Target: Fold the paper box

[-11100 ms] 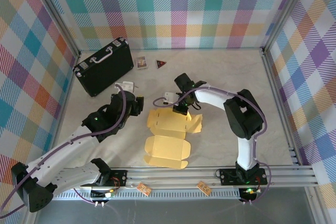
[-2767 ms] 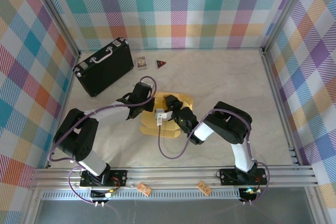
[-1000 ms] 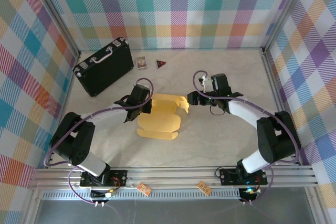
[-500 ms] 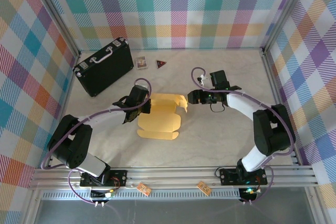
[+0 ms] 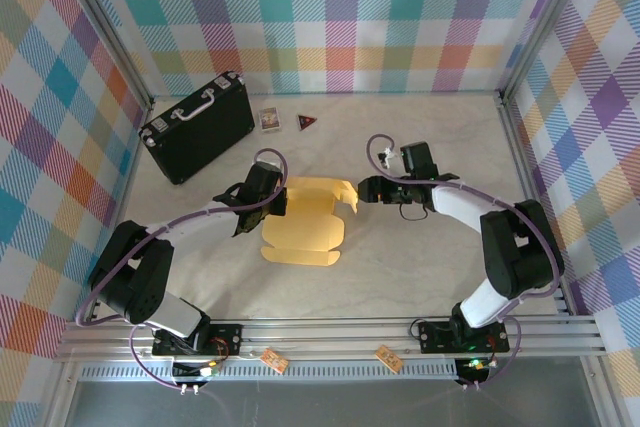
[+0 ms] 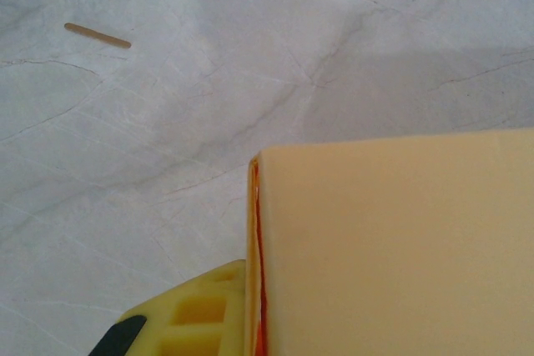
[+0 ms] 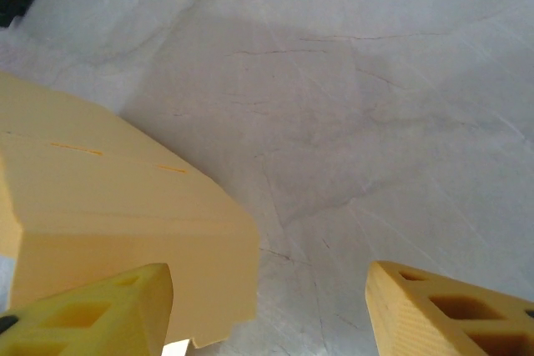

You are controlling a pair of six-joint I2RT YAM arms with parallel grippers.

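top view, paper box point(image 5: 303, 232): lies well apart from the black case point(image 5: 196, 126), to its right and nearer the arm bases.
top view, axis: the fold lines and long edges run left to right. The half away from the case's side of the table lies flat. The half closer to the case is tilted up, its open face turned toward the arm bases.
top view, left gripper point(image 5: 277, 199): clamped narrow on the box edge that faces the case.
top view, right gripper point(image 5: 361, 190): jaws apart, just beside the box's flap on the end away from the case.
left wrist view: a yellow finger point(image 6: 193, 319) presses against the edge of an upright cardboard panel point(image 6: 392, 239). A small wooden stick point(image 6: 98, 35) lies on the table beyond.
right wrist view: fingers point(image 7: 92, 314) spread wide with bare table between them. A rounded flap of the box point(image 7: 117, 206) stands just ahead of one finger. A corner of the case shows at the far left.
change: 2.8 s ago the right arm was bent over the box's middle. Now it reaches in from the side away from the case. Over the last half second the box and left grip match.
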